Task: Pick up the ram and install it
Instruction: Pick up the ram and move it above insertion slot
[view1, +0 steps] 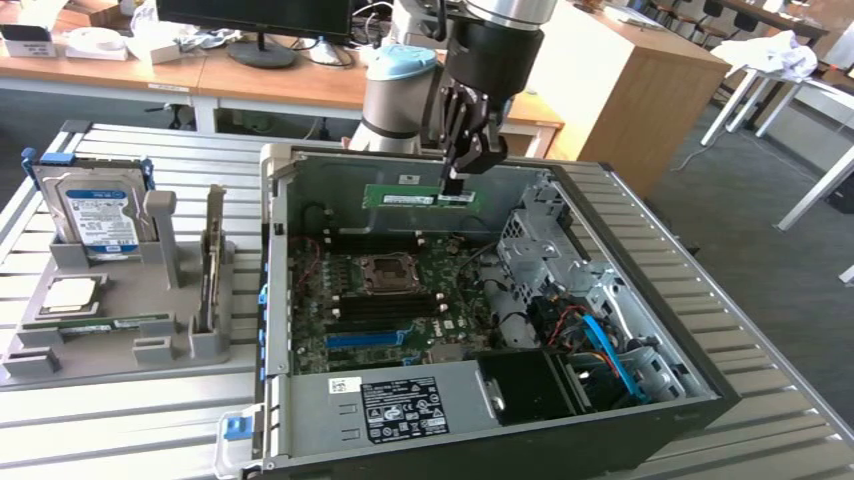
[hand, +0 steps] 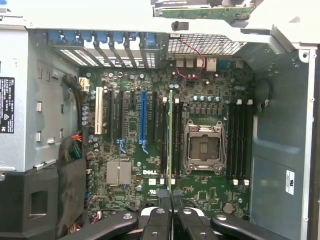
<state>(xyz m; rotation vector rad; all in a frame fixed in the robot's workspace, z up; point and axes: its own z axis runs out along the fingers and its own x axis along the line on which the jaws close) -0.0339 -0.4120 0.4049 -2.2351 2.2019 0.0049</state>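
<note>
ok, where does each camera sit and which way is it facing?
Exterior view: off the arm, raised, looking down at the open computer case; shows the arm and jaws shut on the ram.
Wrist view: on the wrist, looking straight down into the case at the motherboard; jaws show, ram edge-on between them.
Both share the ram, motherboard and processor socket.

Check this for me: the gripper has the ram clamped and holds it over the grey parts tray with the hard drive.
Wrong in one respect. The gripper does have the ram clamped, but holds it over the open computer case, above the motherboard. The grey parts tray with the hard drive sits apart, at the exterior view's left. The exterior view shows this.
</note>
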